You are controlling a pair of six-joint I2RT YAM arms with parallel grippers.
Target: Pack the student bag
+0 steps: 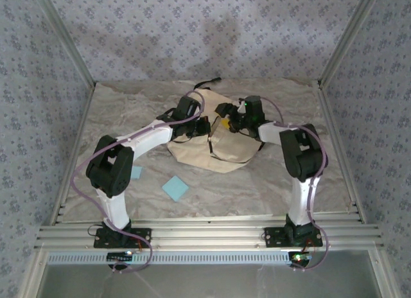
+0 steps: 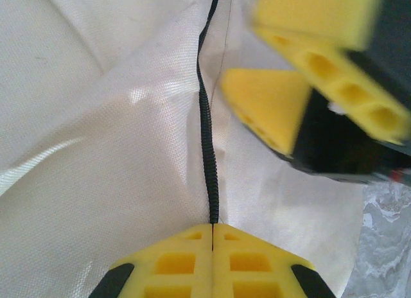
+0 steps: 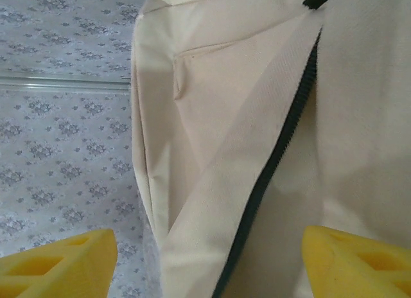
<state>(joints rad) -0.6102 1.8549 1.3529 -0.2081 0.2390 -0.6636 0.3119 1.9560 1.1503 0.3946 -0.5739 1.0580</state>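
Seen from above, the student bag (image 1: 218, 155) is partly covered by both arms, so its opening is hidden. One blue square (image 1: 136, 172) lies half behind the left arm (image 1: 138, 144). What it is, and what the second blue square (image 1: 174, 188) is, is too small to tell. In the left wrist view the right gripper (image 2: 243, 51) is blurred and cut off by the top and right edges. The black zipper (image 2: 207, 137) disappears where the fingertips of the left gripper (image 2: 212, 228) press together, so I cannot tell if cloth is pinched there. In the right wrist view both yellow fingers (image 3: 58, 266) are cut off by the bottom edge.
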